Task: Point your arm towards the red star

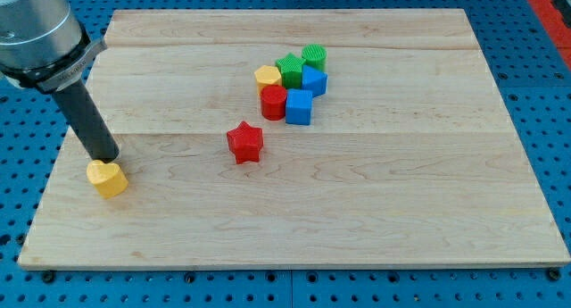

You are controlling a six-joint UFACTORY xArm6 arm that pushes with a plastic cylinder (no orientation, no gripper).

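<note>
While my tip [105, 157] sits near the wooden table's [401, 219] left edge, touching or just above the yellow heart-shaped block [108, 178], the red star-shaped block [244, 142] lies well apart toward the table's middle; the approach looks barely begun; there is no hand to spread or pinch, only a bare rod; the next move calls for a slide toward the right edge, stopping short of the star, clear of the cluster of coloured blocks [293, 82] nearer the top edge
</note>
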